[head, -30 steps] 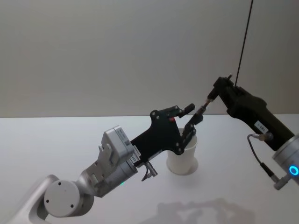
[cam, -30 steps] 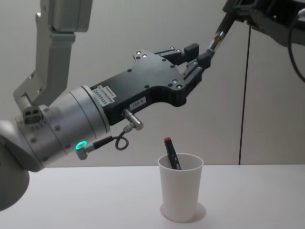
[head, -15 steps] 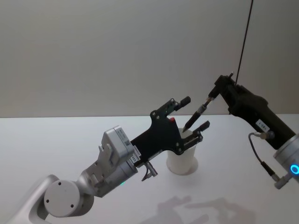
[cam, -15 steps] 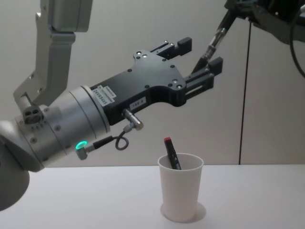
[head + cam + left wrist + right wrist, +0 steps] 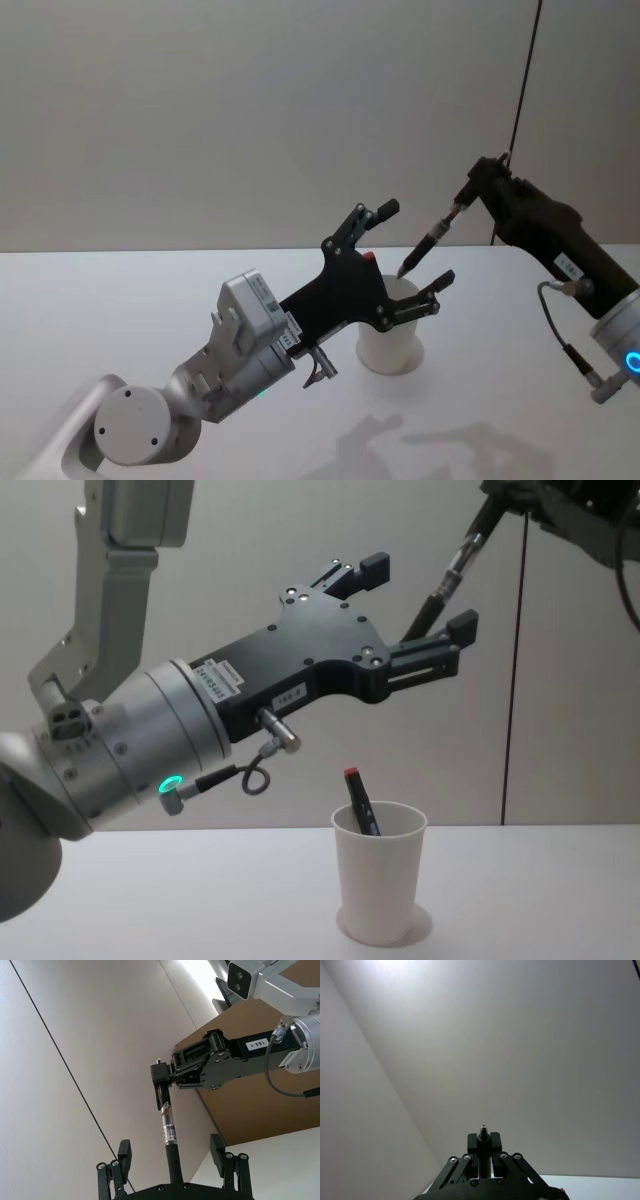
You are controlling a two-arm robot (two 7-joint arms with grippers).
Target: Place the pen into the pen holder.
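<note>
My right gripper (image 5: 466, 200) is shut on the top end of a dark pen (image 5: 430, 240), which hangs tilted above the white paper cup pen holder (image 5: 392, 342). The pen's (image 5: 452, 568) lower end points down between the spread fingers of my left gripper (image 5: 415, 243), which is open and not touching it. In the left wrist view the pen (image 5: 169, 1132) rises between my two fingers (image 5: 124, 1149) towards the right gripper (image 5: 161, 1079). The right wrist view shows that gripper (image 5: 483, 1147) clamped on the pen's end (image 5: 483, 1134).
A second pen with a red cap (image 5: 358, 800) stands leaning inside the pen holder (image 5: 378, 888). The white table (image 5: 120, 300) spreads out around the cup. A dark vertical line (image 5: 518, 650) runs down the wall behind.
My left gripper has opened wide and let go of the pen. The right gripper, still holding the pen, has shifted slightly to the right.
</note>
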